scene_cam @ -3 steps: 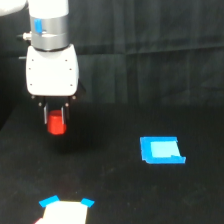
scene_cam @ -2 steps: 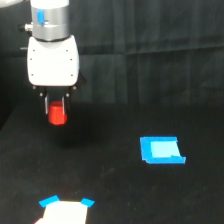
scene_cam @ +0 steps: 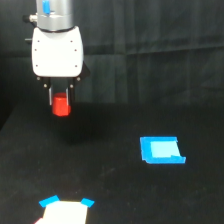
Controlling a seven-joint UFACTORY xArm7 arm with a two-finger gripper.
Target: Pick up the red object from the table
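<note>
The red object (scene_cam: 61,105) is clamped between the fingers of the gripper (scene_cam: 61,102) at the far left and is held clear above the table (scene_cam: 115,190). A blue rectangle (scene_cam: 161,150) is seen well apart, at the right.

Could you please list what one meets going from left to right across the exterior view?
The end effector holding the red object above the table → the white sheet with blue corners at the bottom edge, overlapping it slightly in span → the blue rectangle.
</note>
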